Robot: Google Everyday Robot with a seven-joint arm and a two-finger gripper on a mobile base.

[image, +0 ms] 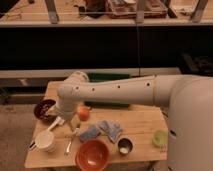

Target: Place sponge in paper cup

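Observation:
The white paper cup (pixel 46 141) stands at the front left of the wooden table (pixel 145 125). A blue-grey sponge (pixel 90 133) lies on the table to the right of the cup, beside a crumpled blue-grey cloth (pixel 111 130). My gripper (pixel 57 123), at the end of the white arm, hangs just above and to the right of the cup, to the left of the sponge. Nothing shows in its grasp.
An orange fruit (pixel 83 114) sits beside the gripper. A red bowl (pixel 93 155) is at the front edge, a dark bowl (pixel 45 109) at the left, a small metal cup (pixel 124 146) and a green cup (pixel 159 138) at the right. A utensil (pixel 71 142) lies near the cup.

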